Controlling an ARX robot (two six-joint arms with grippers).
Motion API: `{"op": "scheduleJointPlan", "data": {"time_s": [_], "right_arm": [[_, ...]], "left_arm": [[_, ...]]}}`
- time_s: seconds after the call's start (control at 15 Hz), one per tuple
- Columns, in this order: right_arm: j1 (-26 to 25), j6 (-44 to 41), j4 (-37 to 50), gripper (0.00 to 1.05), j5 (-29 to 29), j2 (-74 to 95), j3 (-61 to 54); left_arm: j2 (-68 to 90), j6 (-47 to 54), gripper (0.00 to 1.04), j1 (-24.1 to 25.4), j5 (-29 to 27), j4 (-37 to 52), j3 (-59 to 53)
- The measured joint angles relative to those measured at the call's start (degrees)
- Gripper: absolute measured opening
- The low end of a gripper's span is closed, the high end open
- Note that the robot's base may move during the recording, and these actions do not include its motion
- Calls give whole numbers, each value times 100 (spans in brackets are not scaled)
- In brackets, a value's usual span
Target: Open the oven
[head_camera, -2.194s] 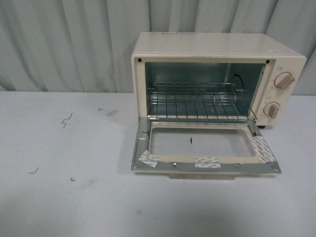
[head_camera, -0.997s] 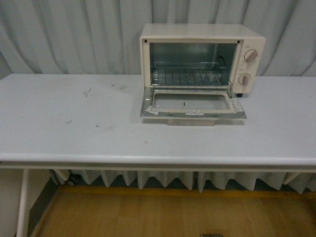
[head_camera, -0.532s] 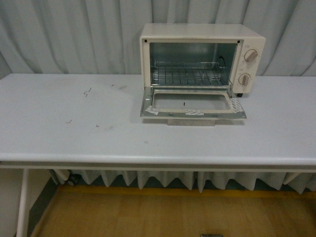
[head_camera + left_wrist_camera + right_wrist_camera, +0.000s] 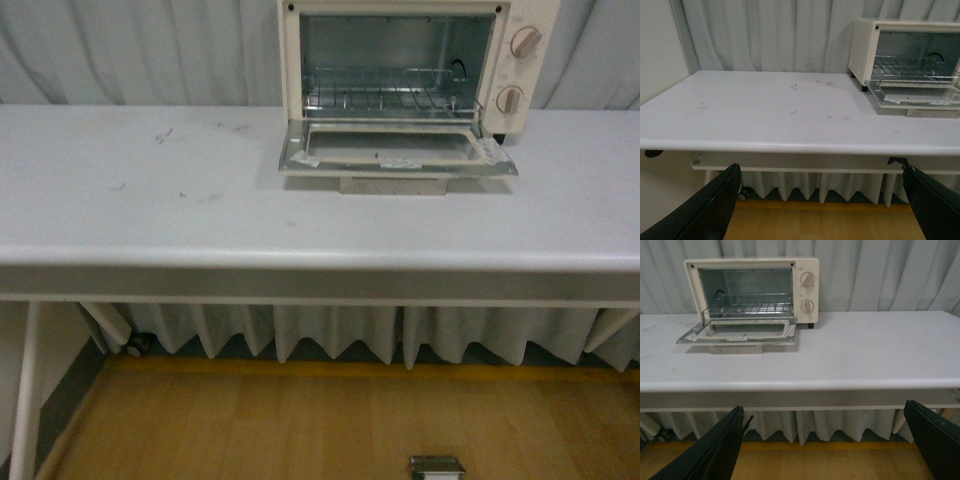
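Note:
The cream-white oven (image 4: pixel 520 70) stands at the back of the white table (image 4: pixel 200 200), its glass door (image 4: pixel 395 150) dropped flat and the wire rack (image 4: pixel 385 98) showing inside. Both wrist views also show the oven (image 4: pixel 862 50) (image 4: pixel 807 290) with its door (image 4: pixel 917 95) (image 4: pixel 740 332) down. My left gripper (image 4: pixel 822 207) and right gripper (image 4: pixel 825 445) hang open below the table's front edge, far from the oven, nothing between their black fingers (image 4: pixel 715 210) (image 4: pixel 715 450). Neither arm shows in the front view.
Small dark scuff marks (image 4: pixel 162 133) dot the tabletop left of the oven. Grey curtain (image 4: pixel 120 50) hangs behind the table. A pleated skirt (image 4: pixel 330 335) and a wooden floor (image 4: pixel 250 430) lie under it. A small metal piece (image 4: pixel 436 466) sits on the floor.
The front camera has dropped lower and come slightly closer: the oven now sits higher in view, and more of the table's edge and floor show. The oven door stays down.

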Motion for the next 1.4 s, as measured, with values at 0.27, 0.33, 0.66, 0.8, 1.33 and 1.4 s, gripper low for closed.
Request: {"op": "scheduleJointPlan", "data": {"time_s": [0.27,0.33,0.66,0.8,1.33,1.4], "right_arm": [[0,0,-7,98,-7,0,0],[0,0,-2,98,-7,2,0],[0,0,-7,98,0,0,0],[0,0,-7,98,-2,0,0],[0,0,-15,98,-4,4,0],[0,0,-15,98,-4,4,0]], "left_arm": [[0,4,98,0,-2,-2,0],[0,4,98,0,2,-7,0],[0,4,98,0,2,-2,0],[0,4,98,0,7,-2,0],[0,4,98,0,2,-15,0],[0,4,98,0,2,-13,0]]}}
